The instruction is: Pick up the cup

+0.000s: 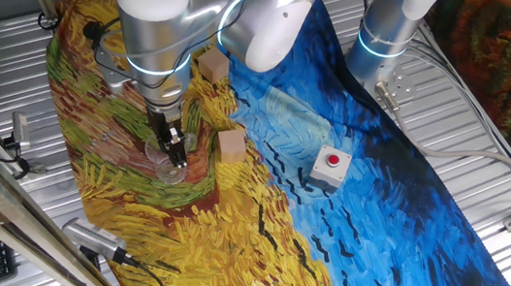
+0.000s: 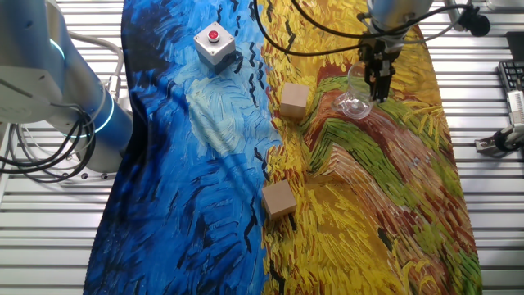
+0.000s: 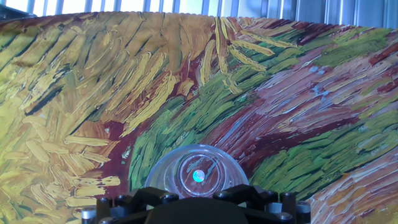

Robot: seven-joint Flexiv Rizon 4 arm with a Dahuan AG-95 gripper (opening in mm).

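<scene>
The cup (image 1: 166,163) is small, clear and round-rimmed, and it stands on the painted cloth among green and brown strokes. My gripper (image 1: 174,149) reaches straight down onto its rim, with the black fingers close together on the cup's wall. The other fixed view shows the gripper (image 2: 378,83) at the right side of the cup (image 2: 354,104). In the hand view the cup (image 3: 198,173) lies right below the hand at the bottom centre, seen from above, and the hand's black body hides its near edge. The fingertips are out of that view.
Two tan wooden cubes sit near the cup: one (image 1: 231,145) just to its right, the other (image 1: 213,66) behind it. A grey box with a red button (image 1: 331,165) lies on the blue part of the cloth. Cables and metal parts (image 1: 92,238) lie off the cloth's front left edge.
</scene>
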